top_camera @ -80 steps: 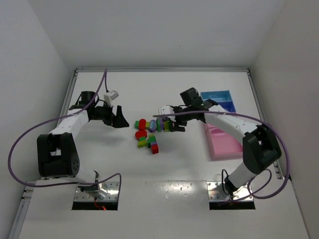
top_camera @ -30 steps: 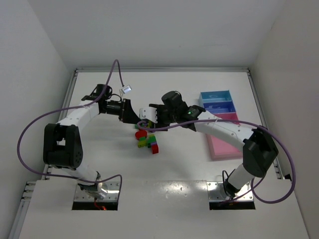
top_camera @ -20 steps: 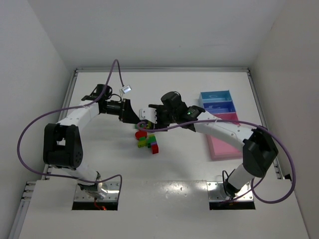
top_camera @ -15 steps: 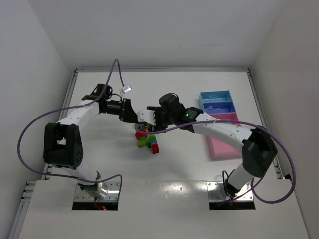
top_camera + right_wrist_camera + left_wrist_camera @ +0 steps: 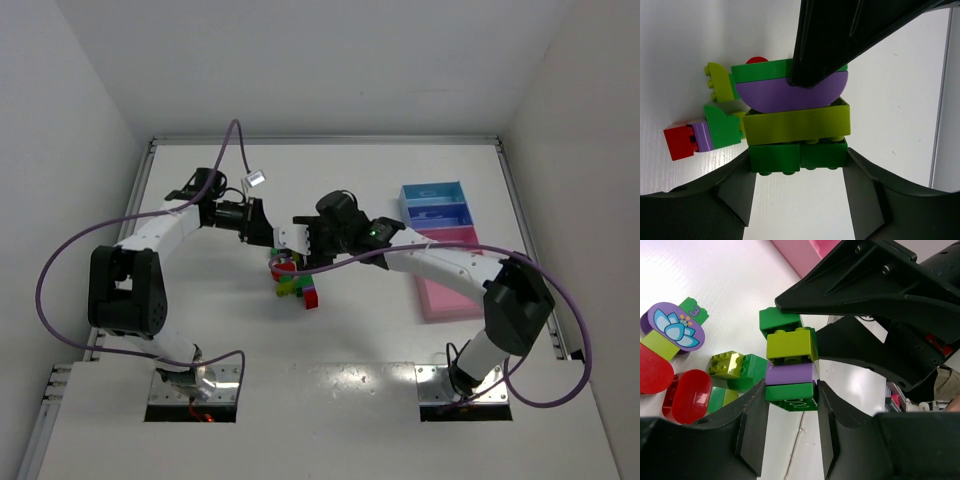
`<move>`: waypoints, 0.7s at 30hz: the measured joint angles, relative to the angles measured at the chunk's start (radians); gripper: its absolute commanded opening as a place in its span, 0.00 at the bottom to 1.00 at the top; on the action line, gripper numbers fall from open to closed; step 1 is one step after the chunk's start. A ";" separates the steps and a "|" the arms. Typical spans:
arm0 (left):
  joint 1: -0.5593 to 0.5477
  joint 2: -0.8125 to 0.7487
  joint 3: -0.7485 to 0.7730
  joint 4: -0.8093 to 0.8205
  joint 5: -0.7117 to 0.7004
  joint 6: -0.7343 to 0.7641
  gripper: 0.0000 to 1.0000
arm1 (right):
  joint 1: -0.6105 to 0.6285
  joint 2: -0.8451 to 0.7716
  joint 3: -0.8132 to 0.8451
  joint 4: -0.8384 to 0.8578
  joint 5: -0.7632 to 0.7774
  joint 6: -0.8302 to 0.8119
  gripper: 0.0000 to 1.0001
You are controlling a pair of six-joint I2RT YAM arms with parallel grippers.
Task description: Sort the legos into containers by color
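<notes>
L hand (image 5: 790, 391) and R hand (image 5: 797, 160) meet over the table (image 5: 350, 330), each clamped on an opposite end of one stack (image 5: 790, 360): green, purple, yellow-green, green. Loose bricks (image 5: 732, 371) lie close by, incl. red ones (image 5: 687, 395) and a purple oval (image 5: 675, 325). Pink tray (image 5: 450, 285) and blue trays (image 5: 435, 205) sit together at R. From above, the hands hide the stack; tray contents unclear.
</notes>
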 measured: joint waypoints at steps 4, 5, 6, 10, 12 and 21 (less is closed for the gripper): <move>0.001 -0.008 -0.007 0.003 -0.018 0.002 0.14 | -0.005 -0.003 -0.023 0.027 0.004 0.000 0.13; 0.003 -0.013 -0.011 0.003 -0.023 0.006 0.14 | -0.008 -0.006 -0.030 0.029 0.008 0.000 0.13; 0.008 -0.021 -0.016 0.002 -0.027 0.011 0.14 | -0.015 -0.010 -0.040 0.034 0.010 0.000 0.13; 0.019 -0.039 -0.024 0.002 -0.034 0.016 0.14 | -0.049 -0.039 -0.076 0.035 0.023 -0.002 0.13; 0.026 -0.049 -0.028 0.003 -0.037 0.016 0.14 | -0.066 -0.056 -0.085 0.036 0.027 -0.003 0.13; 0.081 -0.113 -0.044 0.004 -0.098 0.026 0.14 | -0.256 -0.137 -0.097 0.037 0.046 0.121 0.13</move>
